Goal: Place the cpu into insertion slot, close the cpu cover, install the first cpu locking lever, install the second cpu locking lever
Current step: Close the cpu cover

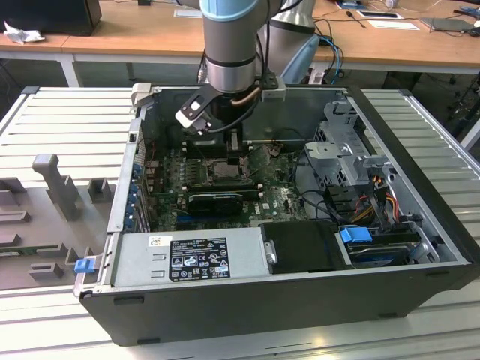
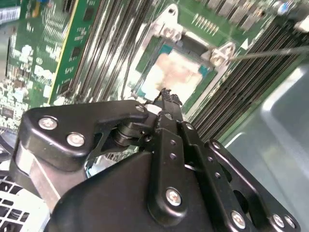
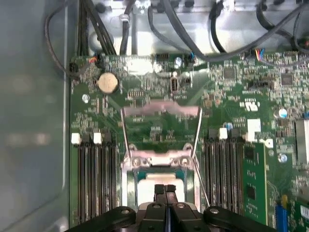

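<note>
Cpu (image 3: 153, 179) sits square in the insertion slot (image 3: 131, 183), pale top up, deep inside the open computer case (image 1: 300, 300) on the ribbed table (image 1: 67, 120), and in the exterior view the arm reaches straight down into that case. Fingers (image 3: 161, 194) are pressed together tip to tip, nothing visible between them, and in both wrist views they hang right over the chip's edge. So the target lies directly beneath the tips, not off to either side. Silver base frame of the slot rings the chip, while the cpu cover is still swung up open. Two thin locking levers (image 3: 125, 130) run off from the slot's corners, one along a flank, the other outward across the memory slots, and they look unlatched. My read is that this is the cover stage, with the levers not yet hooked.
</note>
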{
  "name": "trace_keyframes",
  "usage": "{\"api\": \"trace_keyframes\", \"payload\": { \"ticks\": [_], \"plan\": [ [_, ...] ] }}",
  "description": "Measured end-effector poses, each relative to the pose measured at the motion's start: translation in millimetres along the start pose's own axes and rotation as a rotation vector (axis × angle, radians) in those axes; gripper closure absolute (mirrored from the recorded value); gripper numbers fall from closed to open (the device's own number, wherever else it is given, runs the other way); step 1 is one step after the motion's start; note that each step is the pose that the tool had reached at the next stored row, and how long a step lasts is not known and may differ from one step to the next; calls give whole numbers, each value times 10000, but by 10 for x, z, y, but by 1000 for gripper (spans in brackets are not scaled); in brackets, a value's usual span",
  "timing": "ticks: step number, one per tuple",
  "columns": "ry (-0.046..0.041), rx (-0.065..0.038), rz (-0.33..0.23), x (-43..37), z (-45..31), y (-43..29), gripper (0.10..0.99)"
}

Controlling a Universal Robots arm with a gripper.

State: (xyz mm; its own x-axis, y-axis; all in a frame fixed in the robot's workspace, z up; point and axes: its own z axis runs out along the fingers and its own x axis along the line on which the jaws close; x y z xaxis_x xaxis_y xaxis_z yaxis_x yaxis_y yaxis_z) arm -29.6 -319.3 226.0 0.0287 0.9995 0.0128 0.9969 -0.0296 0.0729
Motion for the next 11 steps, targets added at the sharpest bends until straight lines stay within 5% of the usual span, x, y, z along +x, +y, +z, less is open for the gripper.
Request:
{"api": "trace_keyframes", "payload": {
  "ticks": [2, 11],
  "plan": [
    [-2, 83, 1, 1, 3, 44, 980],
    [-1, 93, 5, 5, -106, 69, 980]
  ]
}}
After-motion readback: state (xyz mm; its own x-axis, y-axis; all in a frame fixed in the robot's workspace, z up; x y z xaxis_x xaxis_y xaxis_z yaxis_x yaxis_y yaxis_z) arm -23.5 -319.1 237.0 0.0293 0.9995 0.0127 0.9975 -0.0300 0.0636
